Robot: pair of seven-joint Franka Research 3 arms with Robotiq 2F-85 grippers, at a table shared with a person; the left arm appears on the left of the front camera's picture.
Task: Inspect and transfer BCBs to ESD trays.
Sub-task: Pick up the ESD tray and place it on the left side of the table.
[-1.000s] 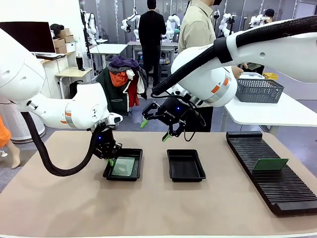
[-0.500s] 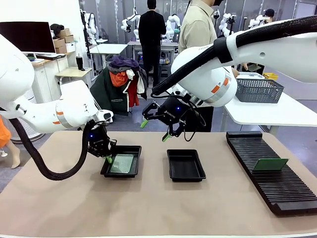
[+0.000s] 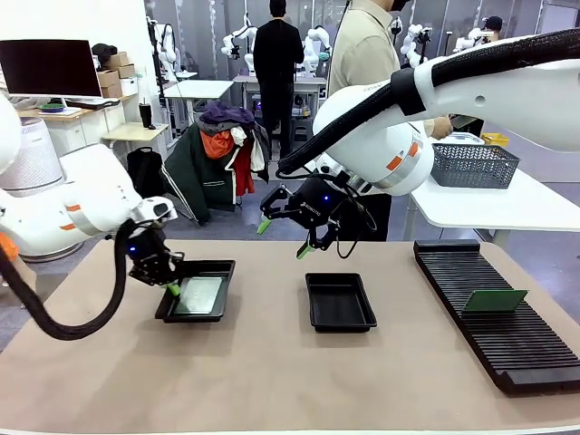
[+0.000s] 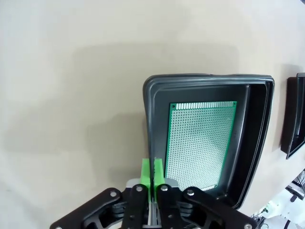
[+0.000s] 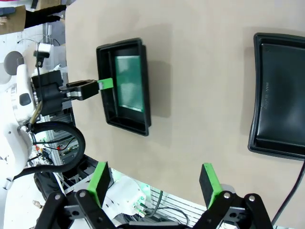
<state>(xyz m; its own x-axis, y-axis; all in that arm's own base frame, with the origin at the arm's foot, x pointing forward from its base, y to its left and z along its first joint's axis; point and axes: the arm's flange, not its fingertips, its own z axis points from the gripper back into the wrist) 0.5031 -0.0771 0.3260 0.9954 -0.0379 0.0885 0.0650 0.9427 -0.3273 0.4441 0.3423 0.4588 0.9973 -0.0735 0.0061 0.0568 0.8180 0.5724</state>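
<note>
Nearest, on the robot's left, the left gripper (image 3: 172,288) (image 4: 153,167) is clamped on the left long rim of a black ESD tray (image 3: 222,267) (image 4: 209,78). A green BCB (image 3: 199,294) (image 4: 200,143) lies flat inside, so the load sits wholly to that gripper's right. Farther, mid-table, an empty tray (image 3: 340,304) rests below the right gripper (image 3: 283,239) (image 5: 155,179), whose jaws are spread wide and hold nothing.

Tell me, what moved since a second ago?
The left gripper, pinching the rim of the loaded tray, lifted it and its green board slightly and carried them leftward over the table. The right gripper stayed open above the empty tray, and the rack board didn't move.
</note>
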